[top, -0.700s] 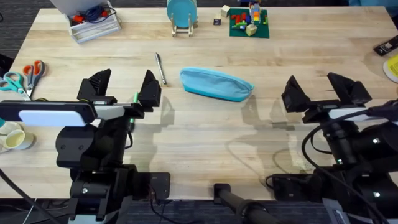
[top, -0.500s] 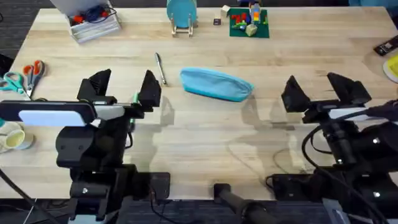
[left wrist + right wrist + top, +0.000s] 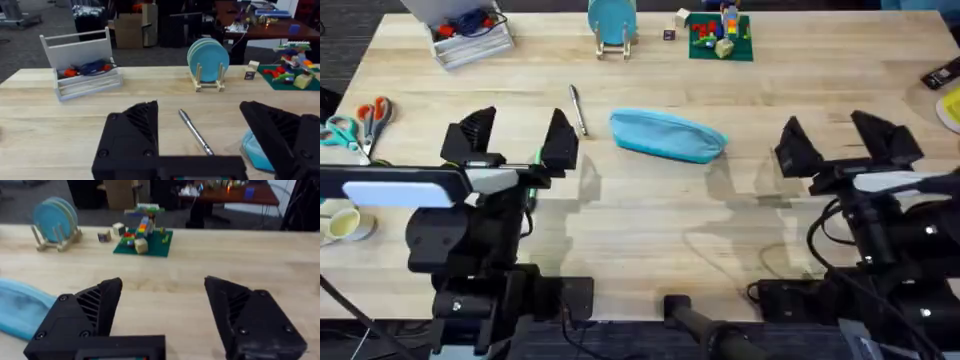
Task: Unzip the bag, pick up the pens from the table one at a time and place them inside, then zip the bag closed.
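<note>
My left gripper [image 3: 516, 140] hovering wide at left of frame, my right gripper [image 3: 844, 145] gaping wide at right, bag [image 3: 668, 135] lying zipped at center, silver pen [image 3: 578, 109] resting just left of it

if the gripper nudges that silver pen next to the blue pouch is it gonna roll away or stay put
The silver pen looks slim, round and smooth, lying flat on the bare wooden table, so a sideways nudge would probably roll it. It looks metallic, so the fingers may slip on it. The bag lies apart from it, so it likely would not stop a roll at once.
</note>
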{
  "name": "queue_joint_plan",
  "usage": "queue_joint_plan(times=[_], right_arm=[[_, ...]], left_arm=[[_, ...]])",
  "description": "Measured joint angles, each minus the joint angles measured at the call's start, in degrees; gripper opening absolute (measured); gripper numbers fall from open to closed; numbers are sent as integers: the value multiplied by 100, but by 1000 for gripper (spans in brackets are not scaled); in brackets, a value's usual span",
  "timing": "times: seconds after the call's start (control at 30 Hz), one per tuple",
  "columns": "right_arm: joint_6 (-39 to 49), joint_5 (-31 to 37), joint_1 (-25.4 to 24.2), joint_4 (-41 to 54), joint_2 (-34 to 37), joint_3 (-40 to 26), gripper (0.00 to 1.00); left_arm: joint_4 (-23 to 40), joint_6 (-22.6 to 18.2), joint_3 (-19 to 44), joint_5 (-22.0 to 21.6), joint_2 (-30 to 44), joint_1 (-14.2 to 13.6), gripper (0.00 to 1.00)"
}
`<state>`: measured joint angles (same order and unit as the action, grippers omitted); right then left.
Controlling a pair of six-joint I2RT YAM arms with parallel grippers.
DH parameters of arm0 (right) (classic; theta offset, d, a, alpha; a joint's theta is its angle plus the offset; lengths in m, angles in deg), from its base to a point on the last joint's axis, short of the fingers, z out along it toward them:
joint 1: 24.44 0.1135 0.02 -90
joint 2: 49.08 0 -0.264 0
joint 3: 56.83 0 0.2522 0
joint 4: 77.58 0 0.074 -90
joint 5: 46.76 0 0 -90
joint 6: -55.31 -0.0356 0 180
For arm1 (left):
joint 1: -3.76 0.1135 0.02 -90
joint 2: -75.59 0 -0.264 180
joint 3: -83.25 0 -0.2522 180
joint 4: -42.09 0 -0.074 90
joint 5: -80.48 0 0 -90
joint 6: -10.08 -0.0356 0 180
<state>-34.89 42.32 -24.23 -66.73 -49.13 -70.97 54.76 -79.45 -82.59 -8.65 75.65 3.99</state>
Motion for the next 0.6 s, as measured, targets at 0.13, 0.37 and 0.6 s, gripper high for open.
queue_joint_plan(times=[0.13, 0.37, 0.6], right_arm=[[1, -1, 0, -90, 2, -51, 995], [-1, -1, 0, -92, 4, -587, 996], [-1, -3, 0, 371, 4, -1175, 996]], left_arm=[[-44, 0, 15, 36, 0, 0, 993], [26, 0, 490, 105, 0, 0, 993], [684, 0, 1256, 107, 237, 0, 991]])
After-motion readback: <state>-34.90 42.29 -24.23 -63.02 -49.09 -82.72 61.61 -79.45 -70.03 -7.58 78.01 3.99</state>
